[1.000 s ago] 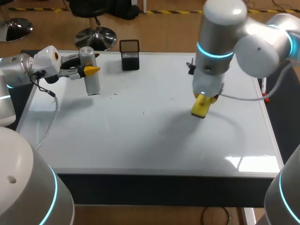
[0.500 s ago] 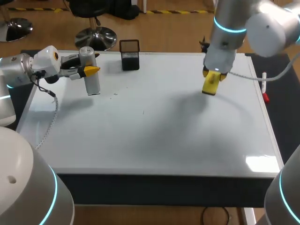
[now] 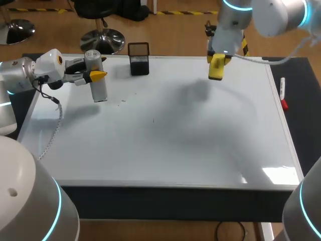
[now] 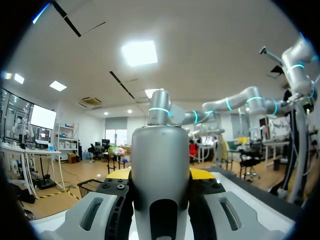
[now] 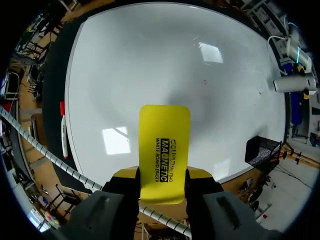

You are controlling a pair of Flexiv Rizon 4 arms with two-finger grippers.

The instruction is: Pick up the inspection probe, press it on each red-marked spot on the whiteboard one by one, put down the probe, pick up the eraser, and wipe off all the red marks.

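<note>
Head view: the left claw [image 3: 93, 75] is clamped on the grey probe [image 3: 99, 88], which is held upright in the air near the far left corner of the whiteboard [image 3: 160, 145]. The right claw [image 3: 217, 58] grips the yellow eraser [image 3: 216, 70], held in the air over the whiteboard's far edge, with its shadow lying apart on the board. A black mesh cup [image 3: 139, 58] stands at the far edge. A red-capped marker [image 3: 283, 93] lies on the dark bench [image 3: 302, 131], just beside the whiteboard's right edge.

Left wrist view: both fingers press the probe's grey body from two sides.

Right wrist view: both fingers pinch the eraser. The whiteboard lies well beneath it, and the probe is held in the air at the board's right edge in this view.
</note>
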